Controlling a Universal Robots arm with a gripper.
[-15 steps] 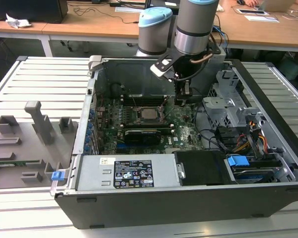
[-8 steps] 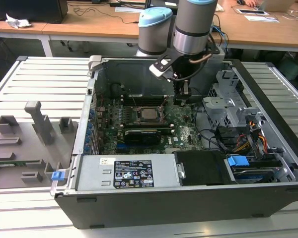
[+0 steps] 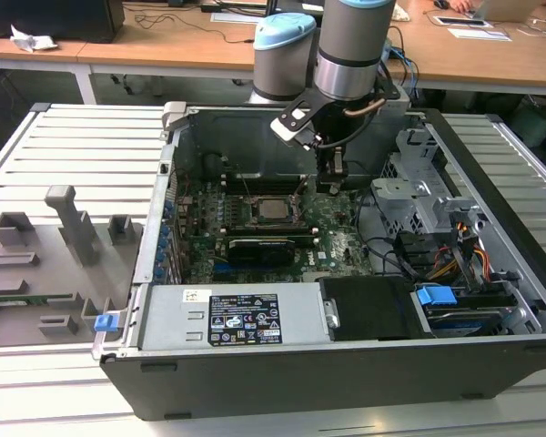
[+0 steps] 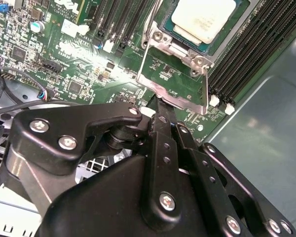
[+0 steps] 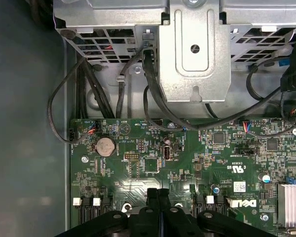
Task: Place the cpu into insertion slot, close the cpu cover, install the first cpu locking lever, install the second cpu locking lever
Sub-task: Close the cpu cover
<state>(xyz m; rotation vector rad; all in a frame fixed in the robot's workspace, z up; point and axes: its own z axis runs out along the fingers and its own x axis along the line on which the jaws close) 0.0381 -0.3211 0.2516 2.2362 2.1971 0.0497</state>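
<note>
- Where the exterior view is looking over the nearest wall of the open computer case point(image 3: 328, 373), a grey labelled power supply point(image 3: 227, 319) is lying just behind that wall. A black block point(image 3: 369, 309) is sitting beside it toward the exterior view's right.
- On the exterior view's left, a grey fixture tray point(image 3: 36, 273) is lying on the slatted table point(image 3: 64, 137), just beside the case.
- Farther in, a long black card point(image 3: 264, 246) is standing across the green motherboard point(image 3: 332, 232).
- Just beyond the card, the cpu point(image 3: 275, 209) is sitting flat in the insertion slot point(image 4: 180, 48), its silvery top point(image 4: 204, 19) facing up.
- The cpu cover point(image 4: 173, 97) is not lying over the chip. In the second wrist view it is standing open on the socket's side toward the gripper, with green board showing through its window.
- The gripper point(image 4: 158, 101) is hanging over the board on the exterior view's right of the socket point(image 3: 332, 187). Its fingers are clenched flat against each other with nothing between them, and their tips are short of the cover's free edge.
- In the first wrist view the closed gripper point(image 5: 158, 192) is hovering above the motherboard, near a coin cell point(image 5: 104, 146).
- Beyond that, black cables point(image 5: 153, 98) are running up to a metal drive cage point(image 5: 195, 49).
- Farthest back, the arm point(image 3: 350, 45) is rising in front of wooden desks point(image 3: 164, 45).
</note>
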